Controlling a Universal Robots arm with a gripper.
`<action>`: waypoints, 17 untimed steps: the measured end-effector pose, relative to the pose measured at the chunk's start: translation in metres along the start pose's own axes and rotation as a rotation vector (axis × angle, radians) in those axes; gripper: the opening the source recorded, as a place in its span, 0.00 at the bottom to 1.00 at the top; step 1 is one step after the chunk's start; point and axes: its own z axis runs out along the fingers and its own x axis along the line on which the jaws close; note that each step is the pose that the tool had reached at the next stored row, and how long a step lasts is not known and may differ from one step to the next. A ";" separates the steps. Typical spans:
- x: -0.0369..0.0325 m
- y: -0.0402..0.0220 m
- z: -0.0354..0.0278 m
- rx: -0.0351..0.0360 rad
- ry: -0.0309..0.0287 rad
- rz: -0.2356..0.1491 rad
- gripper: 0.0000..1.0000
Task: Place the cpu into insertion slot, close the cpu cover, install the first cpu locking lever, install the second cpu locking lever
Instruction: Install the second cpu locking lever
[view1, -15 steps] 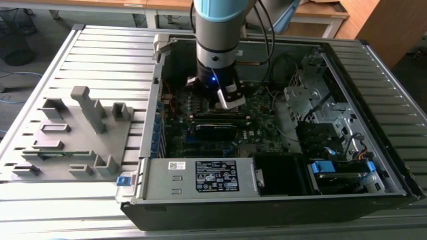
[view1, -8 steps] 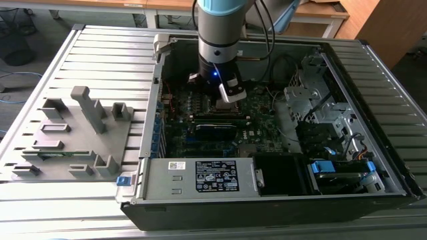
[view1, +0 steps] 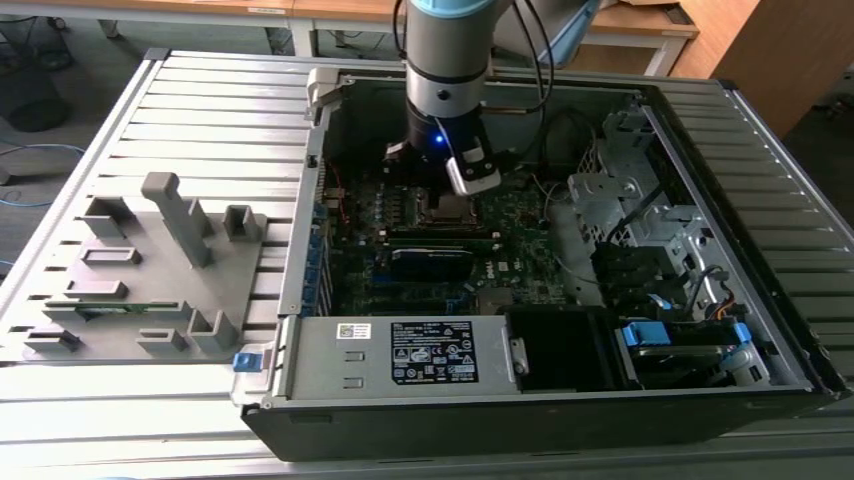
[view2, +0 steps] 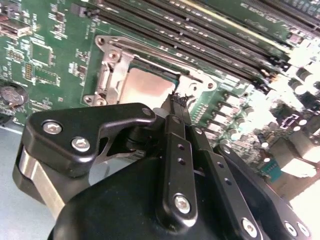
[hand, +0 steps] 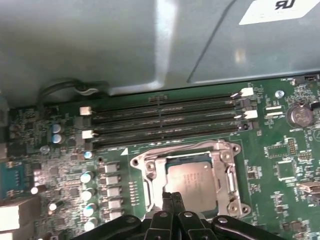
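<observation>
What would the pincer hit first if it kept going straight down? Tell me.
Most likely the cover around the cpu, at its near edge. The pincer points down at the slot inside the case; how much gap remains is unclear.

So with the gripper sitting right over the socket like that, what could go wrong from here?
The gripper, fingers pressed together, sits at the edge of the cpu cover, which lies over the cpu. A sideways slip might scrape the cpu's face or bend the thin frame. The memory slots run close alongside, so a wide move could also knock their clips.
</observation>
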 end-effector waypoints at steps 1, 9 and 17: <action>-0.0019 0.0013 0.0004 0.0038 -0.0003 0.000 0.11; -0.0173 0.0095 0.0030 0.0323 -0.0026 -0.001 0.11; -0.0187 0.0118 0.0013 0.0388 -0.0033 -0.001 0.11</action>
